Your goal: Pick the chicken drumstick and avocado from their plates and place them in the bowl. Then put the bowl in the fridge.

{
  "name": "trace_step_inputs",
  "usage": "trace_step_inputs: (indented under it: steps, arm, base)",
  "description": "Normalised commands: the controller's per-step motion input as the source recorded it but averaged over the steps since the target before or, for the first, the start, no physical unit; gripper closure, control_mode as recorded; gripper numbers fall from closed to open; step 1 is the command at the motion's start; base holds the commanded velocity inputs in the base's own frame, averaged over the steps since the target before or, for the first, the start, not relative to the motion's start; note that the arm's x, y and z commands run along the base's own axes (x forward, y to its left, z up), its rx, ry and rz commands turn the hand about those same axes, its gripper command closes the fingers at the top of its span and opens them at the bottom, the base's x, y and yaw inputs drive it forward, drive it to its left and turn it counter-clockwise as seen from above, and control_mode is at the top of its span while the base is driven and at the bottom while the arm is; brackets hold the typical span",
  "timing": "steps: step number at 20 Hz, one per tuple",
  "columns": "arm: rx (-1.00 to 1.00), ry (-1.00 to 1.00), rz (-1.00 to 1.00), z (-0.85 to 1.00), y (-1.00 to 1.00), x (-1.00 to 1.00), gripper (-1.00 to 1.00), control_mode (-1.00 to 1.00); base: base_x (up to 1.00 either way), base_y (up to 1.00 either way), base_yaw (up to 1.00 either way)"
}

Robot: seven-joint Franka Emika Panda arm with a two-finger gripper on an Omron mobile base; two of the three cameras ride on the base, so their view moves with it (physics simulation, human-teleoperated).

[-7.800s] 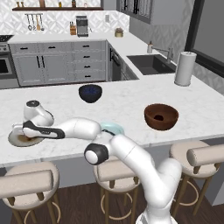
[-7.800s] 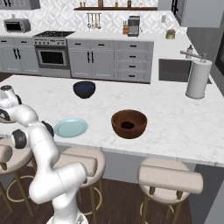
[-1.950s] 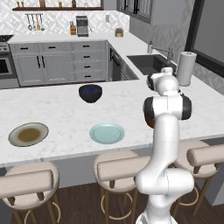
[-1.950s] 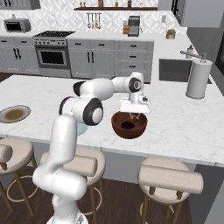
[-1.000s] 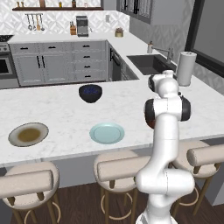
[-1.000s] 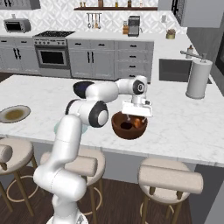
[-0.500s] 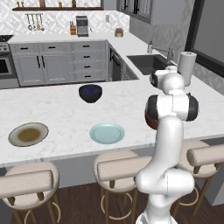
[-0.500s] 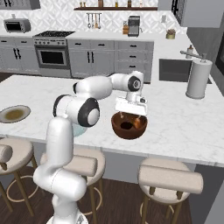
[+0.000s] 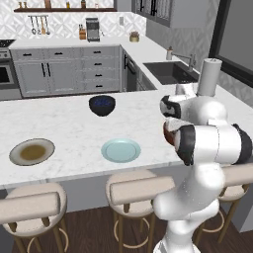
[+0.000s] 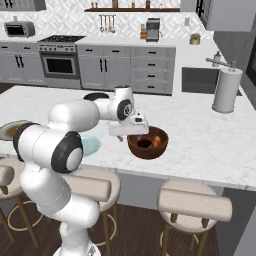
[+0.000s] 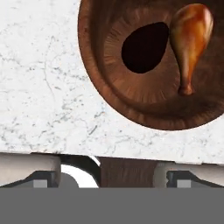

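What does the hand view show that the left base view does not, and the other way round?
Hand view alone: the small dark egg-shaped avocado and the orange-brown chicken drumstick lying side by side inside the reddish-brown bowl.

Left base view alone: the tan-olive plate, the pale blue-green plate, the dark blue-black bowl and the white paper towel roll.

Both: the white marble counter and the reddish-brown bowl, in the left base view mostly hidden by the arm.

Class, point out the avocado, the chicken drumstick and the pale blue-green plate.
avocado (image 11: 144, 48), hand view, middle of its dark body
chicken drumstick (image 11: 190, 33), hand view, meaty end
pale blue-green plate (image 9: 120, 150), left base view, centre
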Motion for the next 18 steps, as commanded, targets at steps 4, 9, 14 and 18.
trace_step_inputs:
  steps: [4, 9, 14, 18]
  arm:
    - [-0.14, -0.31, 0.1, 0.0, 0.05, 0.12, -1.0, -1.0]
    - [-0.1, -0.03, 0.0, 0.07, 0.0, 0.71, -1.0, -1.0]
    - [-0.04, 0.0, 0.03, 0.02, 0.0, 0.61, -1.0, -1.0]
    - [-0.04, 0.0, 0.1, 0.0, 0.0, 0.52, -1.0, -1.0]
  base:
    - [0.0, 0.0, 0.0]
    - [0.0, 0.0, 0.0]
    - [0.0, 0.0, 0.0]
    - [0.0, 0.0, 0.0]
